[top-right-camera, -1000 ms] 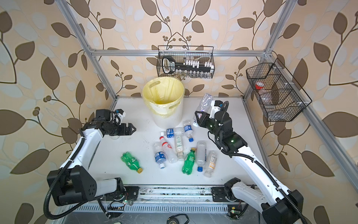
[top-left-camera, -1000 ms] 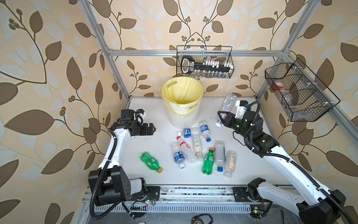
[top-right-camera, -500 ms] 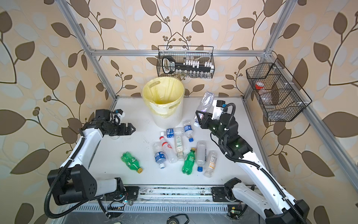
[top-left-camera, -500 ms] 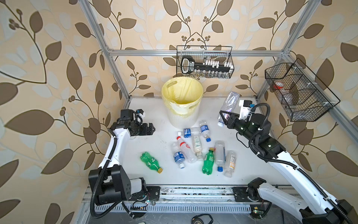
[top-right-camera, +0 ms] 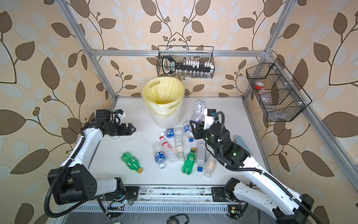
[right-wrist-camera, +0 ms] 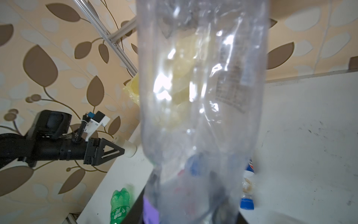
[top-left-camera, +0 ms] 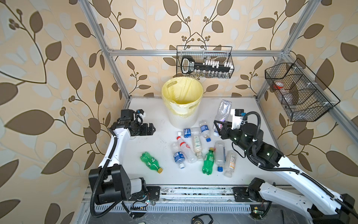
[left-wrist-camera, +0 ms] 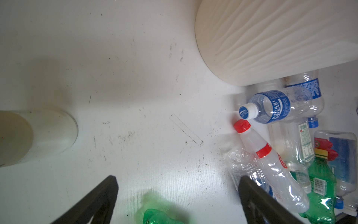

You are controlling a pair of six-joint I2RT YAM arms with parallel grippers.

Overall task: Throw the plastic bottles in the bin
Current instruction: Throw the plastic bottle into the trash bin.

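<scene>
In both top views the right arm reaches up beside the bin [top-left-camera: 181,120]. The right end effector [top-left-camera: 219,125] grasps a clear bottle [top-left-camera: 223,109] near its neck. The left end effector [top-left-camera: 151,129] hovers released over the table [top-left-camera: 147,112]. In the left wrist view its fingers [left-wrist-camera: 96,199] stand wide apart. In the right wrist view the bottle partly hides the bin.

Both top views: stereo head high over front rail, tilted down + back. Whole table [top-left-camera: 164,147], bin [top-left-camera: 180,121] at rear and both arms in frame, near-identical pics w/ small sideways offset.
Left wrist cam: close over table, looking down past left gripper [left-wrist-camera: 177,180]. Shares bin wall + plastic bottles [left-wrist-camera: 271,164] w/ top views.
Right wrist cam: faces across table toward left arm [right-wrist-camera: 38,149]. Clear bottle [right-wrist-camera: 201,97] right at lens, blocks mid-frame.
</scene>
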